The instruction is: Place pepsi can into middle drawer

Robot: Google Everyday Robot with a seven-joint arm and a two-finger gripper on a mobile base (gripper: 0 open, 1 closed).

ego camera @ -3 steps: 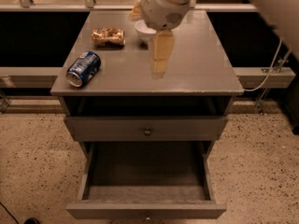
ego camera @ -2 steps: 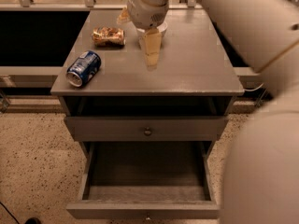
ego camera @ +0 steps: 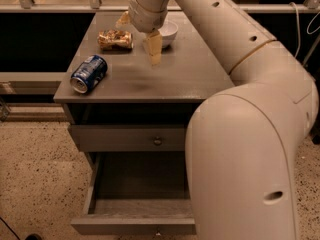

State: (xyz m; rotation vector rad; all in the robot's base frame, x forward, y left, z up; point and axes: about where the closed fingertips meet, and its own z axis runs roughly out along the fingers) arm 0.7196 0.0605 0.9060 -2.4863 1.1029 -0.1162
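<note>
Gripper [ego camera: 152,46] hangs over the back half of the cabinet top [ego camera: 175,81], carrying nothing. Open or closed: open. It is not touching the tabletop as far as I can see. The arm [ego camera: 250,134] comes in from 5 o'clock and blocks the right side of the cabinet.

White bowl [ego camera: 167,31] sits just beside the gripper at 1 o'clock. Snack packet [ego camera: 115,39] is near, at 9 o'clock. Neither is the target.

Pepsi can [ego camera: 89,74] is at 8 o'clock from the gripper, well apart, near the front-left corner of the top. It lies on its side, not upright. The long axis runs 7 to 1 o'clock, with the silver end facing 7, toward the front-left corner. Lying that way it could roll, so my guess is a grasp across the body, square to that axis.

Middle drawer [ego camera: 90,194] is at 6 o'clock, pulled out and showing a bare grey inside, likely left open to receive the can. Upper drawer front [ego camera: 125,139] is shut. Can not yet picked.
</note>
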